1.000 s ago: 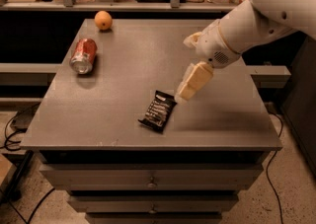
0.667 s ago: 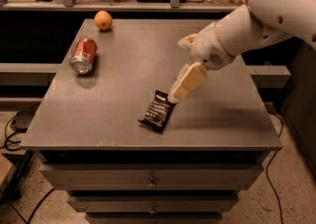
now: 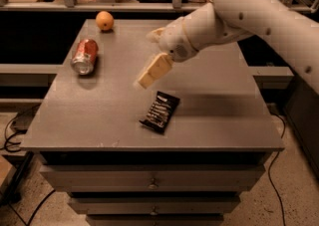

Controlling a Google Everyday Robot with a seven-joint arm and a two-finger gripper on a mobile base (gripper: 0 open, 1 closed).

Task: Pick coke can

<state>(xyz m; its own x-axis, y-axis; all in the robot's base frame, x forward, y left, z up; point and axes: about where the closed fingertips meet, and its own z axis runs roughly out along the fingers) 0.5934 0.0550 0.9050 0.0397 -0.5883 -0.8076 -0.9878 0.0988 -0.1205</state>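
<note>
The coke can (image 3: 84, 56) is red with a silver top and lies on its side at the far left of the grey table (image 3: 214, 115). My gripper (image 3: 150, 55) hangs above the middle of the table, to the right of the can and well apart from it. Its cream fingers (image 3: 153, 71) are spread open and hold nothing. The white arm reaches in from the upper right.
A round orange fruit (image 3: 104, 20) sits at the table's far edge, behind the can. A flat black snack wrapper (image 3: 160, 111) lies near the front middle, just below the gripper. Drawers are under the tabletop. A rail and clutter stand behind the table.
The gripper has moved left and a little toward the far side, from above the wrapper's right to nearer the can. The can, fruit and wrapper have not moved.
</note>
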